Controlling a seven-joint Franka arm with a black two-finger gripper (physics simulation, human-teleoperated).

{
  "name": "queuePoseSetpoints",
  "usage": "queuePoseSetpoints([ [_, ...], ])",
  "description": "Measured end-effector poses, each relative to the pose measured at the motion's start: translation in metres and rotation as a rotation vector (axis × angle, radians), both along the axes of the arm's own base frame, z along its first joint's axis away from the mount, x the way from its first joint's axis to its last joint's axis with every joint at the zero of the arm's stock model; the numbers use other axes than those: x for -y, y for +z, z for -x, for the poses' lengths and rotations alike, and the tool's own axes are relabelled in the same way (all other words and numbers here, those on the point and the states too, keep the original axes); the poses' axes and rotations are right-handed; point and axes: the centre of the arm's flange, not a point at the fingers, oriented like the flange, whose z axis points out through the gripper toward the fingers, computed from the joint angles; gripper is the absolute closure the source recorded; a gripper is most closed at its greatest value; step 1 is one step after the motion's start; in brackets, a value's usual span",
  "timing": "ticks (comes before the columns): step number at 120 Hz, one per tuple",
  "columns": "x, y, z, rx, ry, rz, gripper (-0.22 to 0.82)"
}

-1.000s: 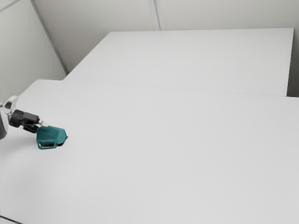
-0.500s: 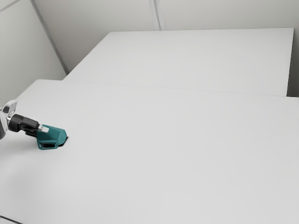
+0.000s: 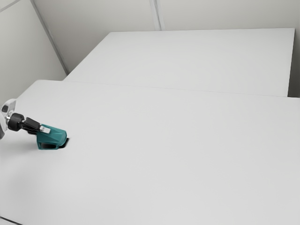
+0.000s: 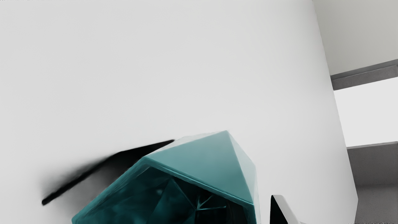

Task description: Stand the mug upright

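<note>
The teal, faceted mug (image 3: 55, 136) lies tipped over on the white table at the exterior view's left, its handle low on the side toward the camera. My gripper (image 3: 44, 129) is at its upper left side there, a pale fingertip overlapping the mug. In the wrist view the mug (image 4: 205, 165) turns its dark open mouth toward my hand. The gripper (image 4: 199, 217) stands open at the mouth; one finger (image 4: 284, 213) is outside the mug wall with a narrow gap, and the other is hidden, so I cannot tell whether it is inside.
The white table (image 3: 168, 154) stretches toward the exterior view's right, with another white surface (image 3: 192, 61) behind it. Pale walls (image 3: 103, 14) stand beyond. A dark shadow lies beside the mug. In the wrist view the table's edge runs past the outer finger.
My hand has turned, and its pale fingertip has come down over the mug's near side. The mug has rolled or tilted slightly, and more dark shadow shows at its end.
</note>
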Motion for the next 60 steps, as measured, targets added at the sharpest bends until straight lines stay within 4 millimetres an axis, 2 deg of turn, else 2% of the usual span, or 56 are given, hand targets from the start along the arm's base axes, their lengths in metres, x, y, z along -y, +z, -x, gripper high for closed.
queuePoseSetpoints([
  [20,0.005,0.009,-0.005,0.011,-0.017,0.0,0.74],
  [36,0.017,0.04,-0.014,0.036,-0.051,-0.053,0.76],
  [49,0.042,0.076,-0.022,0.051,-0.1,-0.138,0.77],
  [60,0.069,0.092,-0.029,0.053,-0.141,-0.211,0.78],
])
